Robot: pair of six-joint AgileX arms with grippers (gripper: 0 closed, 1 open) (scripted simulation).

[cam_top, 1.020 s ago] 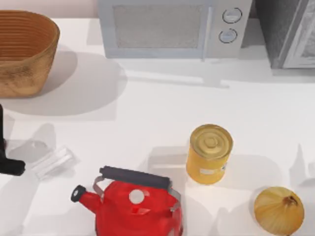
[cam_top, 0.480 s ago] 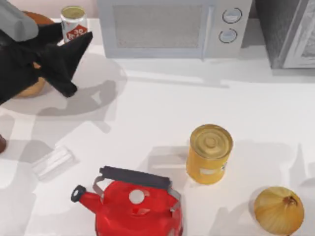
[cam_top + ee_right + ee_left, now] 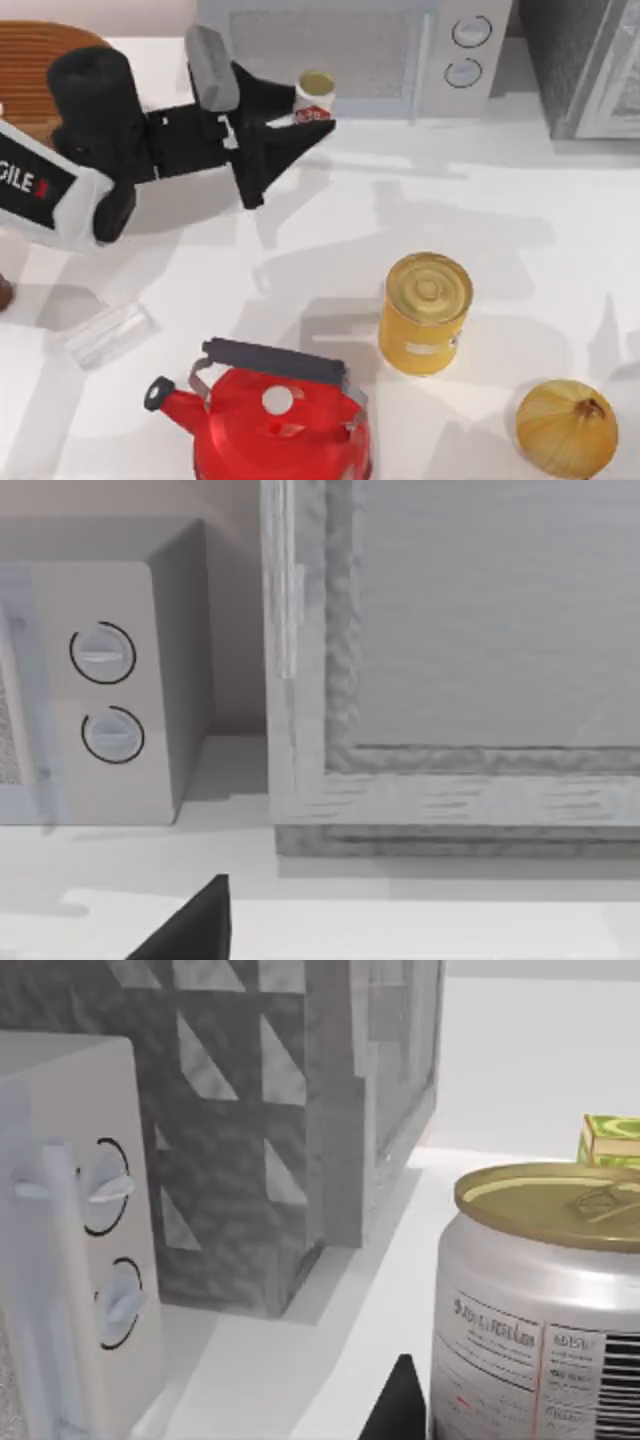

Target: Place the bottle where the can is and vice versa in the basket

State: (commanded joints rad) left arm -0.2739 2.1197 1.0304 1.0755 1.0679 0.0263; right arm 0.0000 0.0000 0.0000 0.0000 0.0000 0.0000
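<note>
The can (image 3: 314, 97), small with a white-and-red label and dull gold top, hangs in front of the microwave with my left gripper (image 3: 308, 108) shut on it. My left arm reaches in from the left edge and covers part of the basket (image 3: 30, 45) at the back left. In the left wrist view the can (image 3: 540, 1300) is very close, with one black fingertip (image 3: 400, 1410) beside it. A dark brown sliver (image 3: 3, 292) at the table's left edge may be the bottle. One dark finger (image 3: 200, 925) of my right gripper appears in the right wrist view.
A microwave (image 3: 340, 55) and a grey cabinet (image 3: 580, 65) line the back. A large yellow can (image 3: 425, 312), a red kettle (image 3: 275, 420), an onion (image 3: 566, 428) and a clear cylinder (image 3: 108, 332) lie toward the front. A green box (image 3: 612, 1140) sits far off.
My left arm came in from the left edge, appeared by the basket holding the can, and has now carried it right to the front of the microwave.
</note>
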